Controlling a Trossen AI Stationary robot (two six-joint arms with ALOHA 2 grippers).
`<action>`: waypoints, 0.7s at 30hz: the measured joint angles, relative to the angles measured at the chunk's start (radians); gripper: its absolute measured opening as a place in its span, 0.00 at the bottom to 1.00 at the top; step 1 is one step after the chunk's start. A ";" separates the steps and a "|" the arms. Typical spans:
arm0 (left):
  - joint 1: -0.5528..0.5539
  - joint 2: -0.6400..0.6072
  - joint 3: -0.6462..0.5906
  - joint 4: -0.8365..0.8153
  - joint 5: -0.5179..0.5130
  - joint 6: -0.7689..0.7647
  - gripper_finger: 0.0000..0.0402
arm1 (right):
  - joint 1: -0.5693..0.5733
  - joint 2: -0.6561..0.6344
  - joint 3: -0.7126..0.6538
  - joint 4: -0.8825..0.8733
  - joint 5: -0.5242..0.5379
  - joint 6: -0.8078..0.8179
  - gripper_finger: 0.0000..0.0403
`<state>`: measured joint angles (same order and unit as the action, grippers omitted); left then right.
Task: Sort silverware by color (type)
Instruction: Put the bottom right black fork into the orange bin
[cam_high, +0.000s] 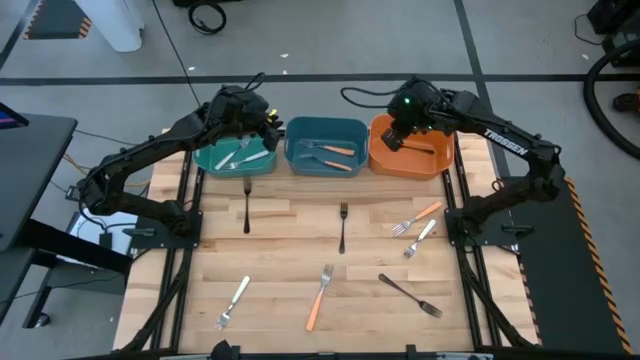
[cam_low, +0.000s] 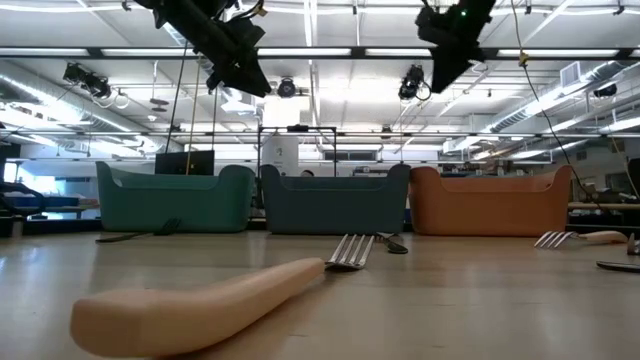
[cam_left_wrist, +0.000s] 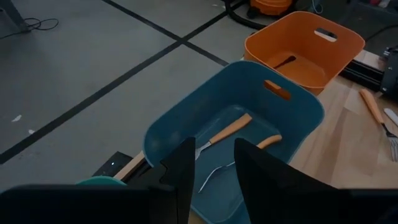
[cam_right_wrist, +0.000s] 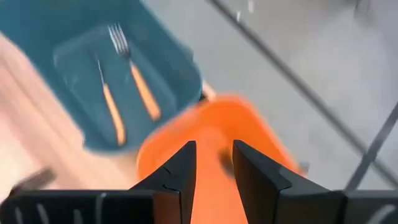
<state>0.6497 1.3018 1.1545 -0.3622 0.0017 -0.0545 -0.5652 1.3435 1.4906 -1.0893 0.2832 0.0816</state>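
My left gripper (cam_high: 268, 126) (cam_left_wrist: 214, 148) hangs open above the gap between the teal bin (cam_high: 233, 157) and the blue bin (cam_high: 325, 147), with nothing between its fingers. My right gripper (cam_high: 394, 137) (cam_right_wrist: 213, 148) hangs open over the orange bin (cam_high: 410, 160), also with nothing in it. Two silver forks (cam_high: 243, 155) lie in the teal bin. Two orange-handled forks (cam_left_wrist: 227, 132) lie in the blue bin, and a black fork (cam_left_wrist: 284, 61) lies in the orange bin. Several more forks lie flat on the table.
On the table lie black forks (cam_high: 247, 197) (cam_high: 342, 226) (cam_high: 410, 295), orange-handled forks (cam_high: 418, 217) (cam_high: 319, 298) and silver forks (cam_high: 420, 238) (cam_high: 233, 301). The three bins stand in a row along the far edge. Arm bases stand at the left and right edges.
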 joint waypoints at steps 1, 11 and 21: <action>-0.002 0.000 0.000 0.000 0.000 0.000 0.30 | 0.000 0.003 0.000 -0.031 -0.012 0.031 0.28; -0.042 0.000 0.000 -0.043 0.023 -0.001 0.30 | 0.030 0.048 0.000 -0.140 -0.229 0.216 0.28; -0.102 0.000 0.000 -0.119 0.024 0.006 0.30 | 0.245 0.079 -0.001 -0.216 -0.310 0.392 0.28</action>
<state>0.5477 1.3022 1.1542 -0.4814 0.0253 -0.0486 -0.3204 1.4230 1.4899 -1.3053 -0.0273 0.4741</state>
